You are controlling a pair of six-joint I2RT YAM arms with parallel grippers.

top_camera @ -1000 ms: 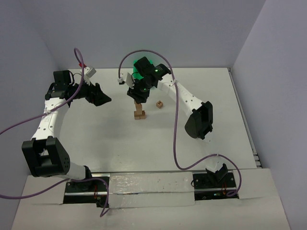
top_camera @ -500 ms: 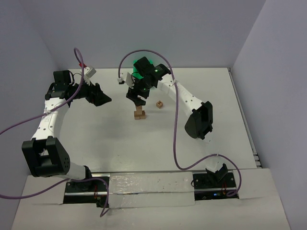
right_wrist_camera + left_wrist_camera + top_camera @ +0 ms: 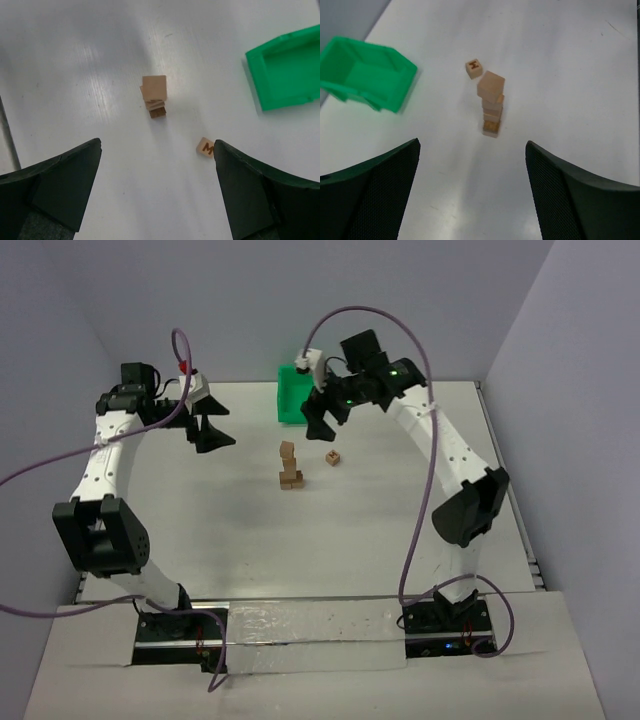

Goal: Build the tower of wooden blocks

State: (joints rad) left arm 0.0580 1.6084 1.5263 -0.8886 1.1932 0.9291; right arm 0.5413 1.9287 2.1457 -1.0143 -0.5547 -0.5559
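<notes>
The tower of tan wood blocks stands mid-table, one cube wide on a wider base, and its top cube sits slightly askew. A single loose block marked M lies just right of it. My right gripper hangs open above and behind the tower, holding nothing. In the right wrist view the tower and the M block lie far below the open right gripper. Off to the tower's left, my left gripper is open and empty, facing the tower from a distance.
A green plastic bin stands at the back of the table behind the tower, empty as seen from the left wrist. Walls close the table at the back and on both sides.
The right gripper has opened, left the top cube on the tower and risen up and back to the right. The left arm has risen slightly. The green bin is now uncovered.
</notes>
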